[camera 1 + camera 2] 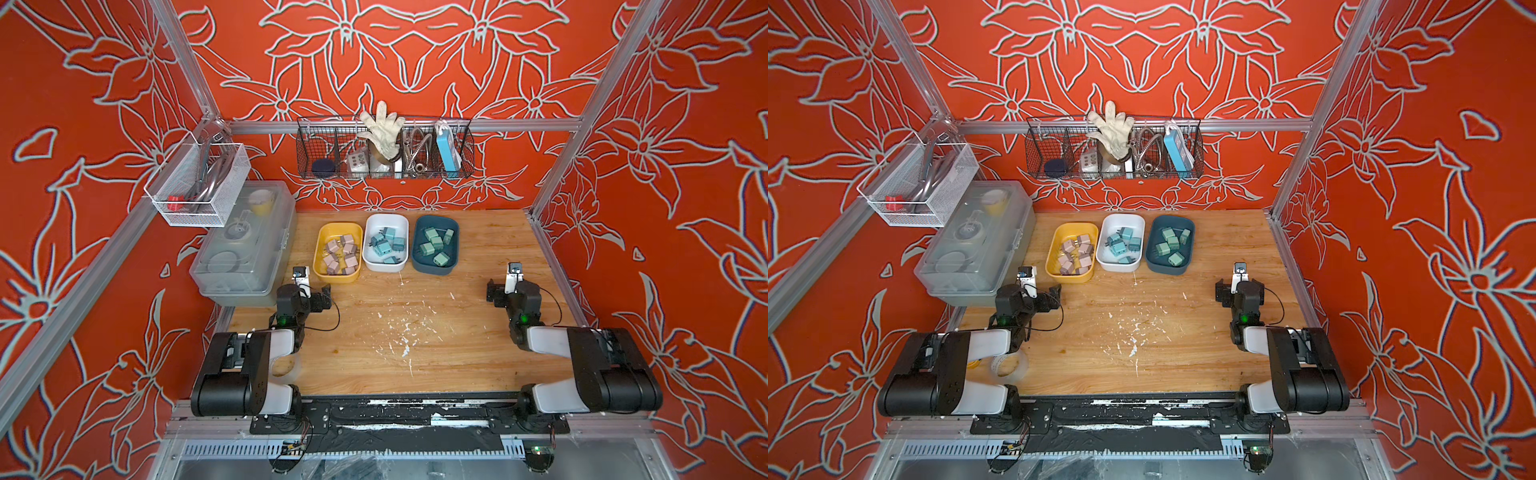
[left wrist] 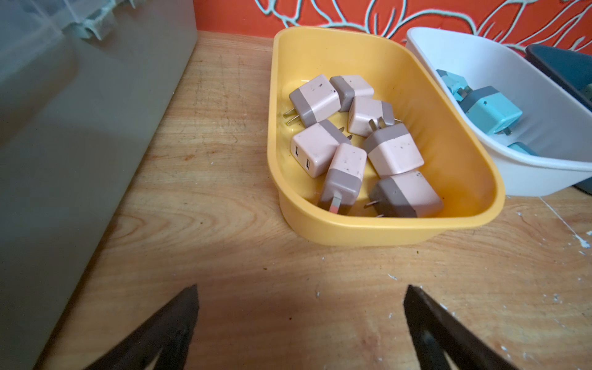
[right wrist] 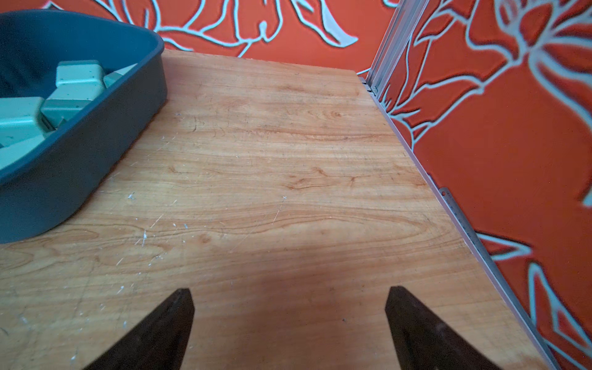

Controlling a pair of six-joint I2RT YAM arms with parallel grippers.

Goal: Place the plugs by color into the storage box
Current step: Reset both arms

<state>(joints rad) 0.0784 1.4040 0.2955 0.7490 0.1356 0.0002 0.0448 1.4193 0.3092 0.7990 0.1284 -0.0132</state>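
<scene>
Three open bins side by side along the far edge of the tabletop (image 1: 415, 332), each filled with a single color. Pale pink plugs (image 2: 320, 99) heaped in the yellow bin (image 2: 384, 226), lying at mixed angles, several with metal prongs pointing sideways. Light blue plugs (image 1: 384, 245) in the white bin (image 1: 386, 217), just beside the yellow one. Mint green plugs (image 1: 434, 245) in the dark blue-grey bin (image 1: 432, 270), just beside the white one, at the right end of the row.

Left pincer (image 2: 301, 290) released and empty, jaws spread wide, low over bare wood just short of the yellow bin and beside a translucent grey lidded case (image 1: 245, 249). Right pincer (image 3: 288, 291) likewise released and empty, jaws wide apart, low over bare wood near the corner of the dark blue-grey bin, well apart from the left pincer. White flecks (image 1: 405, 340) scattered across the middle of the tabletop. On the back wall, a black wire basket (image 1: 316, 145) holding a pale glove (image 1: 382, 129).
</scene>
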